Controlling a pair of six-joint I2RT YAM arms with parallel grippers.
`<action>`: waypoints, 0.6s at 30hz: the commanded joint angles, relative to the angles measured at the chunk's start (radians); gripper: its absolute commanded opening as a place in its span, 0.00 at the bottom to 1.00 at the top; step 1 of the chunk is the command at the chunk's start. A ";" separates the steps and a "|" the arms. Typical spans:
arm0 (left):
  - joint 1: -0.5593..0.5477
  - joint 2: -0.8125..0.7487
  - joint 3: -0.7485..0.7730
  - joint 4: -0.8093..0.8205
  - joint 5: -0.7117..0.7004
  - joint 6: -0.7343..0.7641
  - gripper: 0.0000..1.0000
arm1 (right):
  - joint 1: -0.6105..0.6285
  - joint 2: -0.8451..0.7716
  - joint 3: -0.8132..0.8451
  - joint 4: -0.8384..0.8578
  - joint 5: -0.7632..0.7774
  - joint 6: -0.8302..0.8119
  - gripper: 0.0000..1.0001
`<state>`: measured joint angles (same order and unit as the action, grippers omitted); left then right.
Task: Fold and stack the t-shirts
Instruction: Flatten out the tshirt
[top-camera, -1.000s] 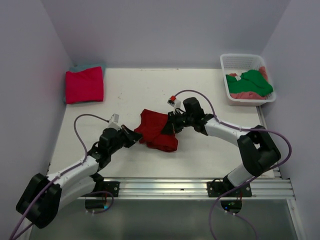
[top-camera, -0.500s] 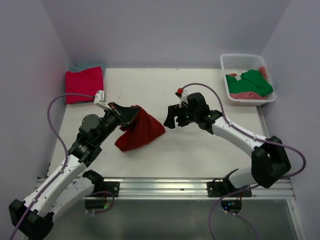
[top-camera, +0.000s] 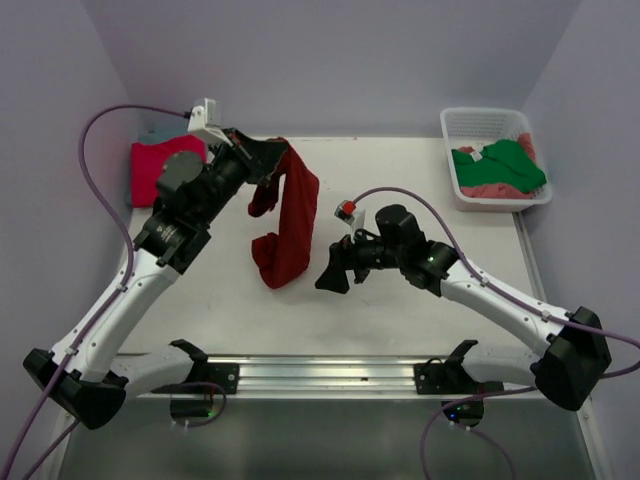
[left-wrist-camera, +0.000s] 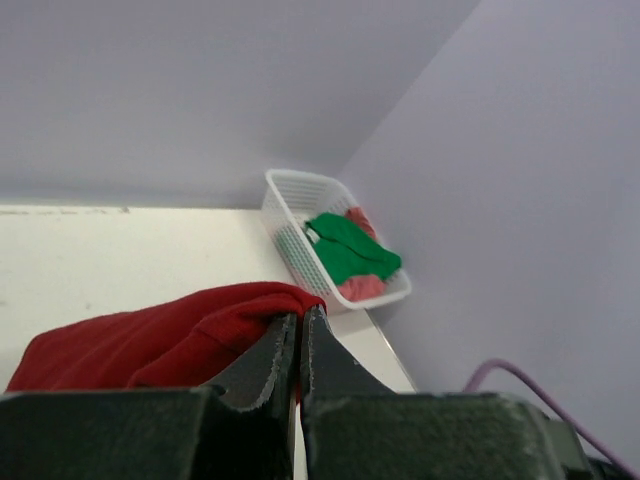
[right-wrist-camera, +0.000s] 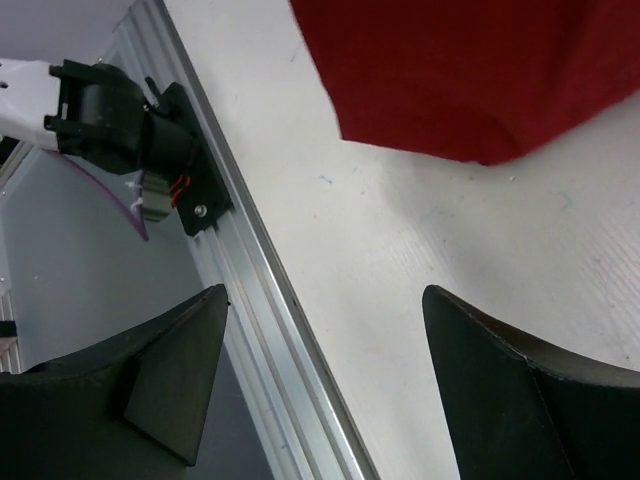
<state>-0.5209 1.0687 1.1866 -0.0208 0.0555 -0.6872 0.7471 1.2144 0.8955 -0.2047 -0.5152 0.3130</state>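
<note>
Handoff moment: right gripper (top-camera: 332, 270) has let go and sits wide open just right of the dark red t-shirt (top-camera: 290, 225), which now dangles mid-table from the left gripper (top-camera: 268, 160), clamped on its top edge. Folding's partly done, I'd say.

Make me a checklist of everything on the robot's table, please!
Surface: white table, faint specks.
Job's things: dark red t-shirt hanging from the left hand; magenta-pink shirt folded at the far left; green shirt and salmon-pink shirt in the white basket.
Clutter: nothing seen.
Grippers: left hand shut on the dark red t-shirt, raised; right hand open, low, holding nothing.
Cables: purple cables loop off both arms.
Surroundings: pale walls; metal rail at the near edge.
</note>
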 joint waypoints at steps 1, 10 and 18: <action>-0.036 0.084 0.195 -0.118 -0.205 0.101 0.00 | 0.008 -0.056 -0.024 0.017 -0.077 -0.017 0.82; -0.119 0.169 0.317 -0.162 -0.273 0.098 0.00 | 0.011 -0.041 -0.017 0.050 -0.049 -0.002 0.82; -0.212 0.252 0.436 -0.225 -0.384 0.138 0.00 | 0.023 0.149 -0.007 0.370 -0.216 0.132 0.82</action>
<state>-0.7258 1.3178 1.5578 -0.2642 -0.2634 -0.5869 0.7589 1.2881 0.8757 -0.0380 -0.6296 0.3618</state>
